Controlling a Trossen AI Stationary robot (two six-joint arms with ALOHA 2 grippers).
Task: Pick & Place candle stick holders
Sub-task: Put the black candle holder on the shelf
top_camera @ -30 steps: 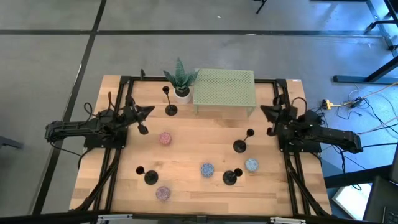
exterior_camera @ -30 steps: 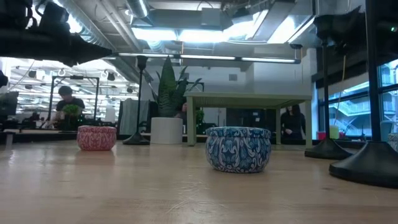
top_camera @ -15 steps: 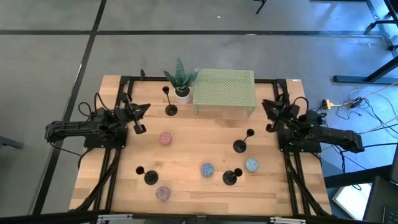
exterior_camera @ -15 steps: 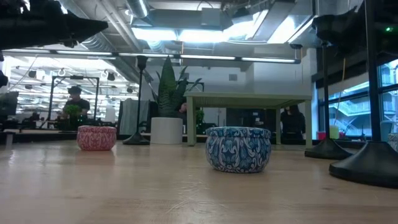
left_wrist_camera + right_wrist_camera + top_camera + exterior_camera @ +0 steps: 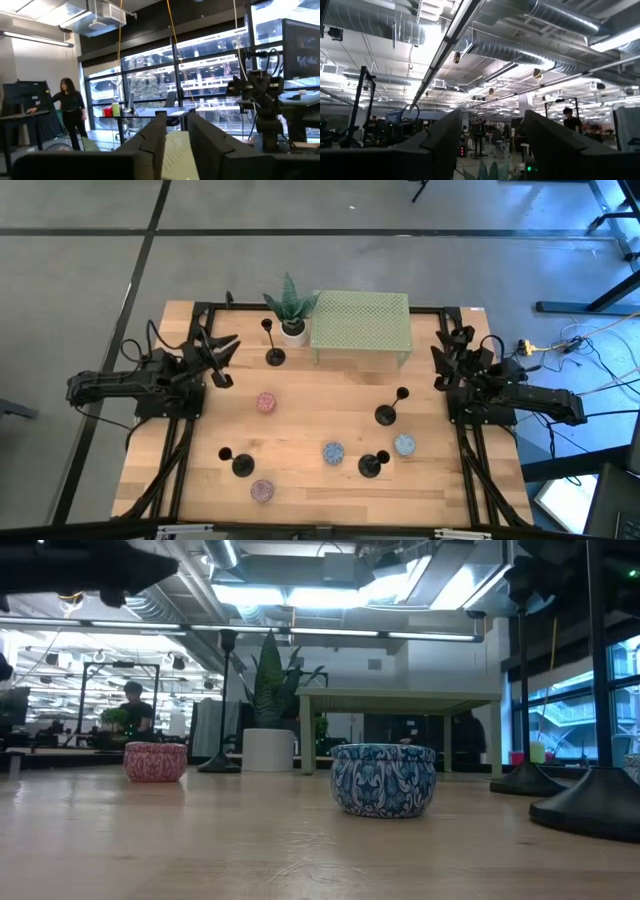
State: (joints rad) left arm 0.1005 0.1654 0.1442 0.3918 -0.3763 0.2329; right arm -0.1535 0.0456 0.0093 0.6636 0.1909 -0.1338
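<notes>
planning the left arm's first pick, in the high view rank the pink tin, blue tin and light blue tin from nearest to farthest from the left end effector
From the left end effector:
1. Pink tin, centre-left.
2. Blue tin, near the middle front.
3. Light blue tin, on the right side.

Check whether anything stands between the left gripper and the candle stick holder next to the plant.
Nothing visible does. In the high view the left gripper sits raised at the table's left side, and bare wood lies between it and the candle stick holder beside the plant.

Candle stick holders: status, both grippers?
Left gripper open, empty, raised at left edge. Right gripper open, empty, at right edge. Four candle stick holders standing untouched. Nothing blocking.
</notes>
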